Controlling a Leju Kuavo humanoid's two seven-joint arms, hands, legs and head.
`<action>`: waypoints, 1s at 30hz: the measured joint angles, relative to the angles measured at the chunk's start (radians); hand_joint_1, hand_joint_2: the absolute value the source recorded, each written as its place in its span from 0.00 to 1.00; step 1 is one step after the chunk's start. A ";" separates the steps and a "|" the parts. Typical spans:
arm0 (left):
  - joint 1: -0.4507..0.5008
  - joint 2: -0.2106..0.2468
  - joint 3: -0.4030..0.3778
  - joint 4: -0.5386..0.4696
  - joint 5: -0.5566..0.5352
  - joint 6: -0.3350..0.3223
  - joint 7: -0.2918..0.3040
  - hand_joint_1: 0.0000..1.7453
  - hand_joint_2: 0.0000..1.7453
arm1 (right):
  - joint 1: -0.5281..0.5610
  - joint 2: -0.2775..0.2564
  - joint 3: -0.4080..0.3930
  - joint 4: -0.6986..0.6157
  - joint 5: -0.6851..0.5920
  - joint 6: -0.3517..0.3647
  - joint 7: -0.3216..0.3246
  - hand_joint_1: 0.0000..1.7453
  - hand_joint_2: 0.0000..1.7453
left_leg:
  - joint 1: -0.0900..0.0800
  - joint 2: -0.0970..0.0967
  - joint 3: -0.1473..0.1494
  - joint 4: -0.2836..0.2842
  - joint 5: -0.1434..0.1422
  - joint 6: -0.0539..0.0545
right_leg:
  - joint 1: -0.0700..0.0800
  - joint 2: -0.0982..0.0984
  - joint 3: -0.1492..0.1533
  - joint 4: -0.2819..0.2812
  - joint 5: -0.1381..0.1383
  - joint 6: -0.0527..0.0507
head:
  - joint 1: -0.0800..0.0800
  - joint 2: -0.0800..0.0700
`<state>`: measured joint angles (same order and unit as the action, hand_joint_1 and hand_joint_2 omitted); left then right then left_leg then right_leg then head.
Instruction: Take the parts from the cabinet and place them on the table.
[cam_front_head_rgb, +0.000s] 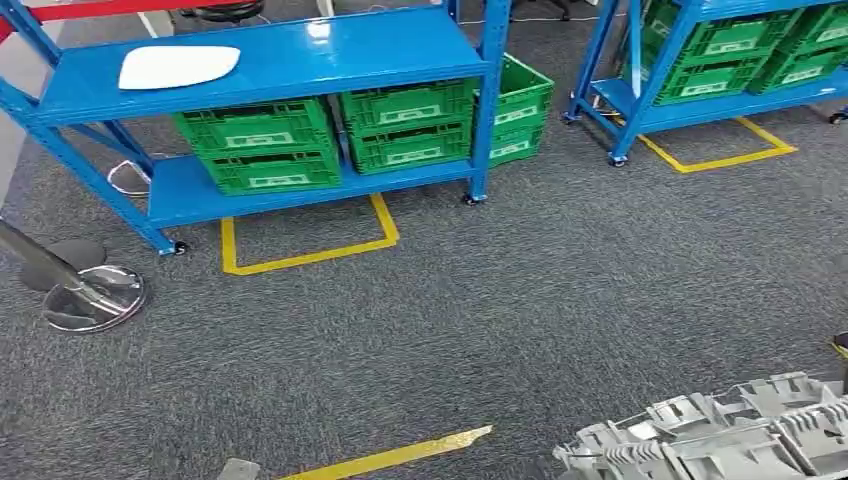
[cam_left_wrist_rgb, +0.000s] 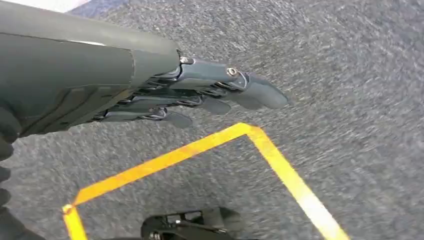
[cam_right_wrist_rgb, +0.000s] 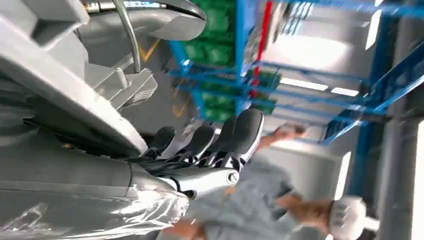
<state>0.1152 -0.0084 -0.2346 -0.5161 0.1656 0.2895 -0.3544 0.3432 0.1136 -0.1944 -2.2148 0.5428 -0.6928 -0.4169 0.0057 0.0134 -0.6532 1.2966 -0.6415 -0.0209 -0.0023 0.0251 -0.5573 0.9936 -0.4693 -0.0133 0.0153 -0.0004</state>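
The grey parts (cam_front_head_rgb: 720, 435) ride low at the robot's right, probably carried that way for the walk to the table. The right hand (cam_right_wrist_rgb: 200, 155) curls its fingers up under them, supporting them from below, though the blur hides the exact contact. The left hand (cam_left_wrist_rgb: 200, 95) hangs over the carpet (cam_left_wrist_rgb: 350, 75), fingers straight, holding nothing.

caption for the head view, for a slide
Blue rack with a white part on top and green crates below; grey part carried at lower right.
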 joint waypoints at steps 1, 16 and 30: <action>0.004 0.000 0.001 -0.003 0.001 0.002 0.002 0.00 1.00 | 0.006 0.008 -0.016 0.000 0.000 0.000 -0.001 0.46 1.00 | 0.000 -0.002 0.009 -0.021 0.027 0.003 | 0.002 0.010 0.000 0.001 0.000 0.000 | 0.000 0.000; 0.031 -0.002 0.006 -0.035 0.003 0.010 0.012 0.00 1.00 | 0.075 0.071 -0.148 -0.004 -0.014 0.002 0.033 0.46 1.00 | 0.003 0.026 0.129 -0.315 0.159 0.047 | -0.012 -0.018 -0.166 0.315 -0.128 0.061 | 0.014 0.000; 0.041 -0.006 0.020 -0.063 -0.010 0.010 0.026 0.00 1.00 | 0.074 0.117 -0.231 -0.017 -0.051 0.002 0.008 0.46 1.00 | 0.002 -0.002 0.009 -0.004 -0.019 -0.005 | -0.008 -0.009 -0.001 0.008 -0.009 0.005 | 0.006 0.000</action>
<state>0.1567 -0.0141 -0.2148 -0.5791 0.1560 0.2991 -0.3288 0.4172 0.2311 -0.4250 -2.2316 0.4913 -0.6912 -0.4089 0.0080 0.0109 -0.6439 1.2924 -0.6607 -0.0256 -0.0103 0.0159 -0.5582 1.0019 -0.4785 -0.0086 0.0210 -0.0004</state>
